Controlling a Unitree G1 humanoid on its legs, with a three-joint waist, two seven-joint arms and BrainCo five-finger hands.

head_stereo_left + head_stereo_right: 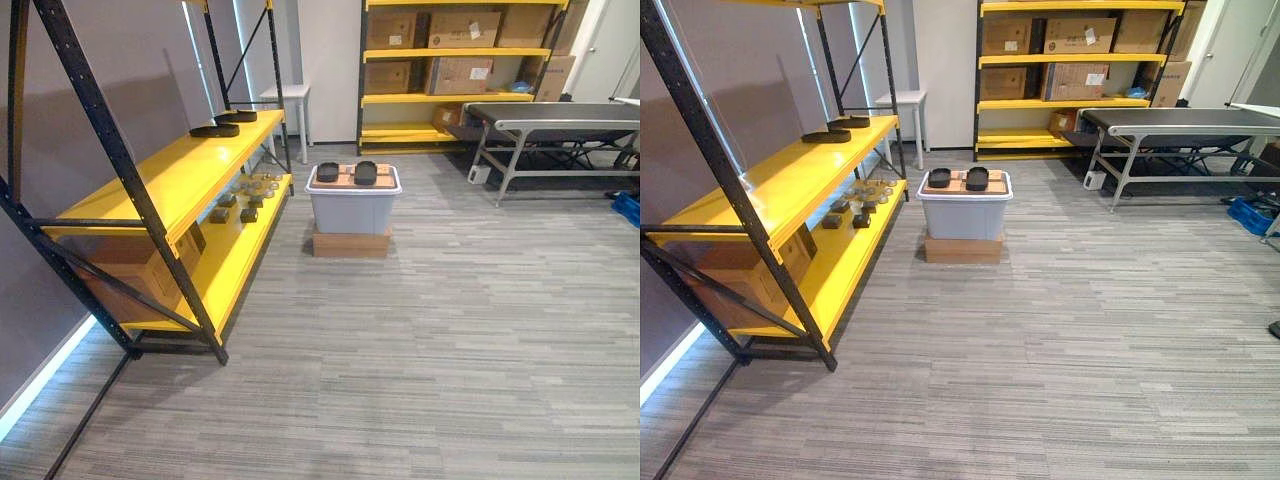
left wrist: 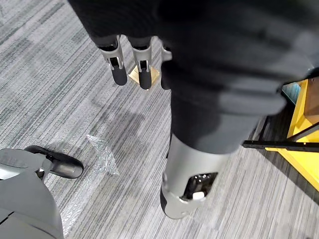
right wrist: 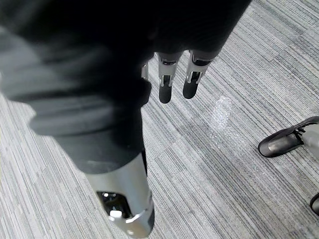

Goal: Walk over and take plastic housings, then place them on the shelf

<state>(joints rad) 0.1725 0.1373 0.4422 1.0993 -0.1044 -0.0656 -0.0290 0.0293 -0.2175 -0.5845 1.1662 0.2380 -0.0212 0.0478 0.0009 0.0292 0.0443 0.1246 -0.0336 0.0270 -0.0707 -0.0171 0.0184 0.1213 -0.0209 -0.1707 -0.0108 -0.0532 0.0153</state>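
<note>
Both hands hang low over the grey carpet (image 1: 430,360). The left hand (image 2: 144,67) and the right hand (image 3: 166,82) each point straight, fully spread fingers at the floor at a slant, holding nothing. A scrap of clear film (image 2: 102,152) lies on the carpet beneath them.

Two black plastic housings (image 1: 327,172) lie side by side on a cardboard sheet on the lid of a grey storage bin (image 1: 350,212). The bin stands on a flat cardboard box (image 1: 350,244) in the middle of the floor, well ahead of the robot. Two more housings (image 1: 214,130) rest at the far end of the upper board of the yellow shelf (image 1: 170,185). Small dark and clear parts (image 1: 245,195) are scattered along the far half of its lower board.

The step in hand looks like the walk-over, with no pick yet begun. The next move calls for going straight ahead, stopping at the bin's near edge, and only then raising the hands to the lid.

Open carpet runs all the way to the bin. The shelf's black corner post (image 1: 130,190) and front edge line the path's left side, so the approach should keep away from them. A conveyor table (image 1: 560,115) stands well apart on the right, and a rack of cardboard boxes (image 1: 455,75) stands behind the bin.
</note>
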